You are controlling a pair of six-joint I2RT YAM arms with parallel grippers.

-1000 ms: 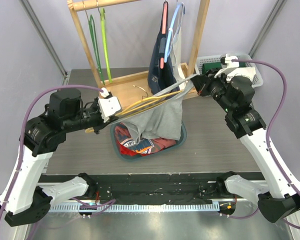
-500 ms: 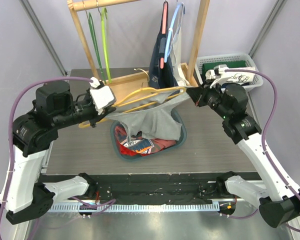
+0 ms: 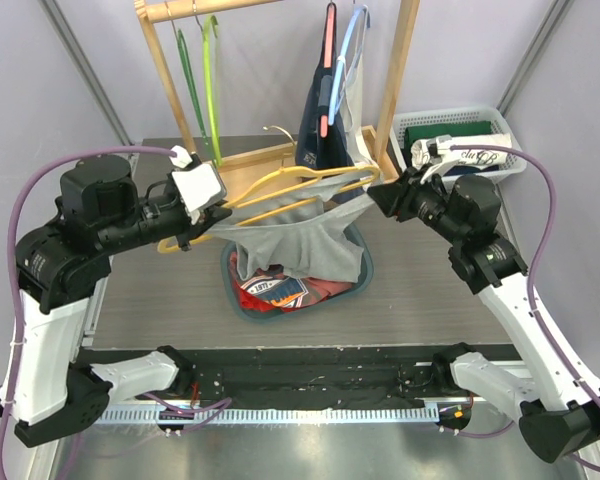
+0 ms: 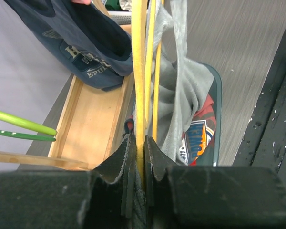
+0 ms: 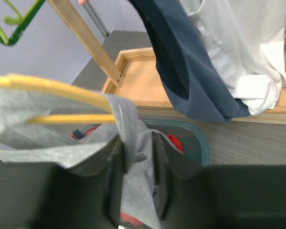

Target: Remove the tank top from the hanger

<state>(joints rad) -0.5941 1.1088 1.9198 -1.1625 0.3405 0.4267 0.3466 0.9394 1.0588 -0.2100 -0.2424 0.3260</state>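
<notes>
1. Roughly midway, by our reckoning. The grey tank top (image 3: 300,240) is not yet off the yellow hanger (image 4: 138,71). Both are slung in the air between the two arms, above the teal basket (image 3: 366,268) of clothes on the surface.
2. The left hand (image 4: 140,151) is narrow and clamped on the hanger at its left end, with some grey cloth bunched against the fingers. The hanger lies close to level. We read this hand as the anchor, fixing the frame so the cloth can be drawn off it.
3. The right hand (image 5: 137,143) sits at the hanger's other tip. A strap of the tank top runs over that tip and down between its fingers.
4. Those fingers stand slightly apart with cloth filling the gap. We cannot tell whether they pinch the strap or merely flank it.
5. Why there: the strap must clear the hanger's shoulder, and pulling it outward past the tip would free that side.
6. The tank top's body sags below the bar towards the basket. It is probably held here so the freed garment drops in.
7. The wooden rack (image 3: 165,70) stands behind, with a navy garment (image 3: 320,140) hanging on it, apart from the work.
8. One risk is that the cloth caught at the left hand may snag.
</notes>
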